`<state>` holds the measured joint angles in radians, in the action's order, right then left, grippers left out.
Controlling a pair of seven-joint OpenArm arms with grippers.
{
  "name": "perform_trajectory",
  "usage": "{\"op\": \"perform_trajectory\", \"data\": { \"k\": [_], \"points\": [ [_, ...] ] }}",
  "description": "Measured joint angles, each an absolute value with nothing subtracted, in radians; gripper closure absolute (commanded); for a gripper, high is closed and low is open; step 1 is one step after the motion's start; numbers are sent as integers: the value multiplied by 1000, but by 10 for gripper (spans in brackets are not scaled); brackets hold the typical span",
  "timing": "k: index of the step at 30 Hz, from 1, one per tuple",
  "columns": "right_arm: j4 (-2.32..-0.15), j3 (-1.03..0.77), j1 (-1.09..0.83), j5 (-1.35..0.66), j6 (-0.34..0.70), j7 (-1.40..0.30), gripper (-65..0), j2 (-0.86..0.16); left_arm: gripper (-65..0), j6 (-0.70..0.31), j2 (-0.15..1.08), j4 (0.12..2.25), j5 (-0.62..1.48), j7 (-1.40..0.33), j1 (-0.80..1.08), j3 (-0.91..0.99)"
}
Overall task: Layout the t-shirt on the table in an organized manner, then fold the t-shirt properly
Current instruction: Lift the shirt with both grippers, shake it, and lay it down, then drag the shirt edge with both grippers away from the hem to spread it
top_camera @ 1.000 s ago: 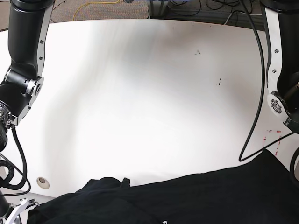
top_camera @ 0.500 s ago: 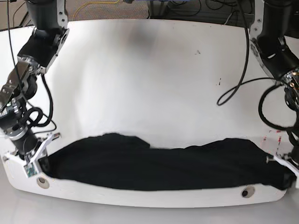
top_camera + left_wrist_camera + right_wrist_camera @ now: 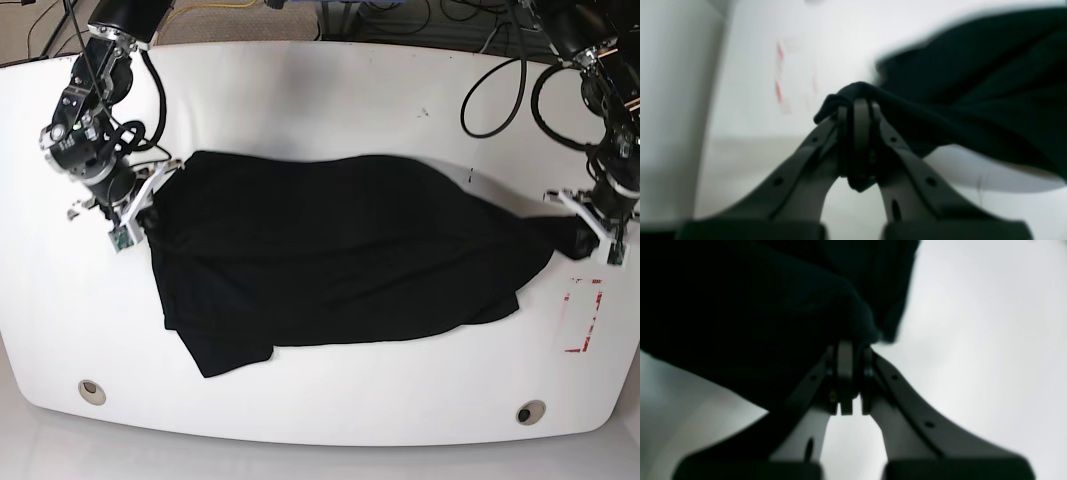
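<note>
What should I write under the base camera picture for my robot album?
Two robot arms stretch a black t-shirt across the white table, left gripper and right gripper each pinching an end.

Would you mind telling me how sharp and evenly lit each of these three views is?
Base view: sharp and evenly lit, with soft sheen on the table and the t-shirt almost featureless black. Left wrist view: soft, the shirt's edge smeared, the left end effector hazy. Right wrist view: blurred too, the cloth an underexposed dark mass above the right end effector.
</note>
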<state>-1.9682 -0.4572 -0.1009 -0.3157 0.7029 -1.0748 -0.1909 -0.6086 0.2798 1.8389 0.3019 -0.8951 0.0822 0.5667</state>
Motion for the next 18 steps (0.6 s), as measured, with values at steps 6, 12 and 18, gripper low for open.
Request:
{"op": "perform_trajectory", "data": {
  "k": [6, 12, 18],
  "points": [
    [-1968, -457, -219, -313, 701, -1073, 0, -173, 0, -631, 279, 1831, 292, -890, 246, 592],
    [-1968, -459, -317, -308, 700, -1068, 0, -172, 0, -641, 280, 1778, 292, -891, 373, 593],
    [-1968, -457, -382, -308, 699, -1067, 0, -172, 0, -641, 287, 1707, 275, -889, 424, 594]
  ]
}}
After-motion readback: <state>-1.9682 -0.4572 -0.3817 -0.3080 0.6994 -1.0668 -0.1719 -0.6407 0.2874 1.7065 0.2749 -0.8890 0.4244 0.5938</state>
